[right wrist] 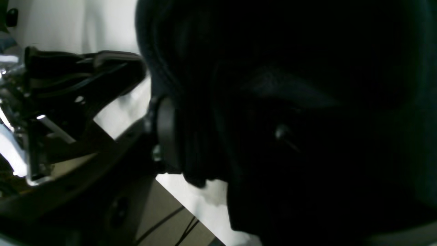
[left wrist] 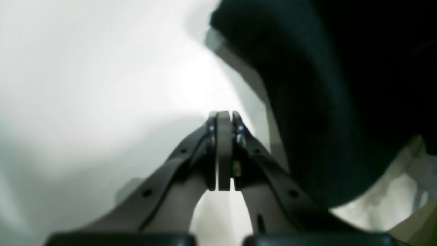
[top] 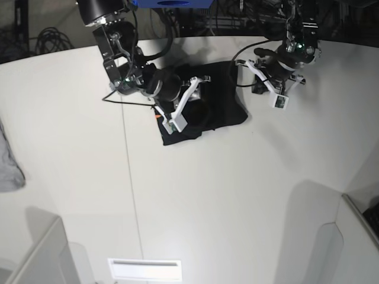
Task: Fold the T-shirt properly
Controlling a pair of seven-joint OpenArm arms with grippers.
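The black T-shirt [top: 222, 106] lies bunched in a rough folded block at the back middle of the white table [top: 195, 195]. My right gripper [top: 195, 97] is over the shirt's left part. In the right wrist view the right gripper [right wrist: 222, 102] has one finger pad [right wrist: 165, 136] against the black fabric [right wrist: 307, 102], which fills the wide gap between the jaws and hides the other finger. My left gripper [top: 259, 87] is just off the shirt's right edge. In the left wrist view the left gripper [left wrist: 223, 118] is shut and empty above the table, with the shirt [left wrist: 324, 102] to its right.
A light grey cloth [top: 9, 165] lies at the table's far left edge. A white slotted panel [top: 145, 269] sits at the front edge, with grey partitions at the front left [top: 35, 254] and front right [top: 349, 242]. Cables and equipment stand behind the table.
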